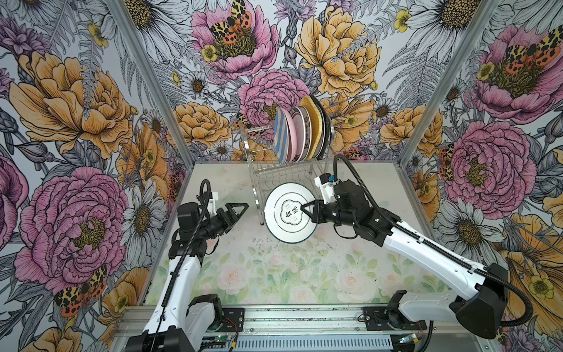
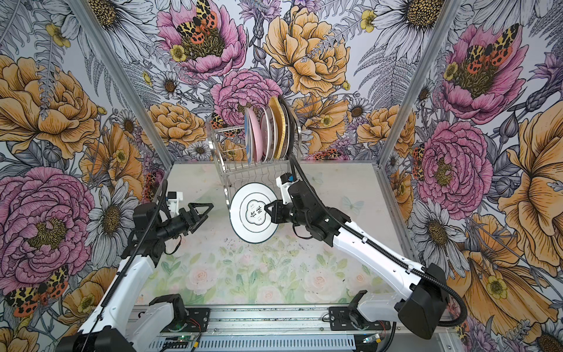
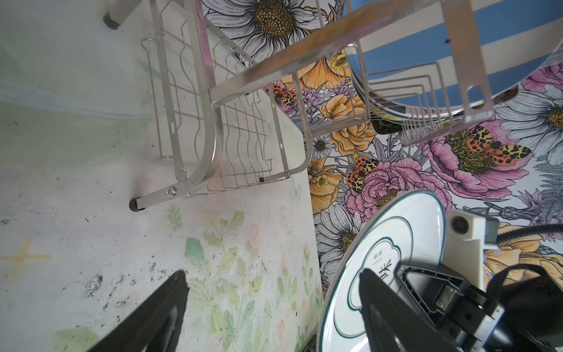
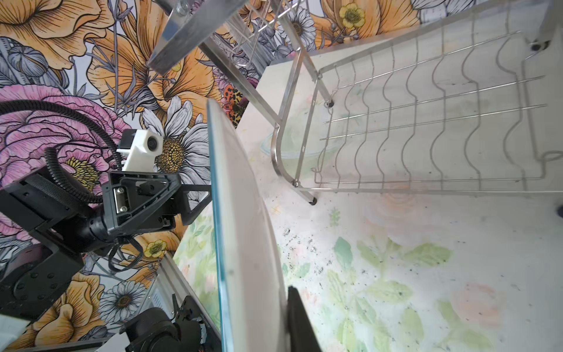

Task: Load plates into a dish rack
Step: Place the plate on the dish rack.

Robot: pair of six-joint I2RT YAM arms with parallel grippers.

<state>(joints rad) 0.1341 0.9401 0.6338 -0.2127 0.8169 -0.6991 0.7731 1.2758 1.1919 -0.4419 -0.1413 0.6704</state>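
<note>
Right hand (image 1: 303,209) clamps white plate (image 1: 275,199) (left hand (image 1: 240,210) spread).

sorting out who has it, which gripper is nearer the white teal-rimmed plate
Right. The right gripper is shut on the white plate in front of the dish rack; the left gripper is open, off to the plate's side, not touching.

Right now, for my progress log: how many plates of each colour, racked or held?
blue-white striped plate: 1
pink plate: 1
white dark-rimmed plates: 2
yellow plate: 1
black plate: 1
white teal-ringed plate, held: 1
Total: 7
</note>
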